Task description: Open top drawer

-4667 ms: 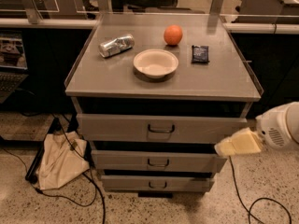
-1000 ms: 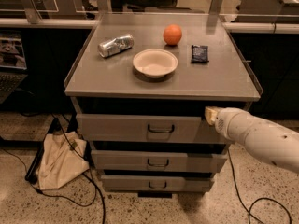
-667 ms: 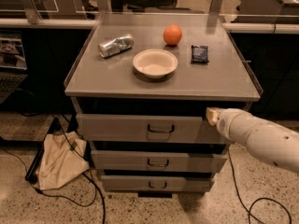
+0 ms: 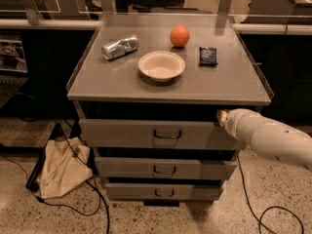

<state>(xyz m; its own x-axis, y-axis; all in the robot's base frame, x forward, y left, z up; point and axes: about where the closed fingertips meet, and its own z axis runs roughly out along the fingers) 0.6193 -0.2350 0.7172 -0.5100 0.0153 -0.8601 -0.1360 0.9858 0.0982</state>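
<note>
The top drawer [image 4: 122,133] is the widest grey drawer front, just under the cabinet top, with a small dark bracket handle [image 4: 167,134] at its centre. A dark gap shows above its front. My gripper [image 4: 222,116] is at the end of the white arm [image 4: 273,140] that comes in from the right. It sits at the upper right edge of the top drawer front, well right of the handle. Whether it touches the drawer I cannot tell.
Two narrower grey drawers [image 4: 163,168] [image 4: 163,191] lie below. On the cabinet top [image 4: 229,89] are a crushed can [image 4: 120,47], a white bowl [image 4: 161,65], an orange [image 4: 179,35] and a dark packet [image 4: 208,55]. A cloth bag [image 4: 61,167] and cables lie on the floor at left.
The arm has moved down and across to the top drawer's upper right edge. Over the last second it has barely moved.
</note>
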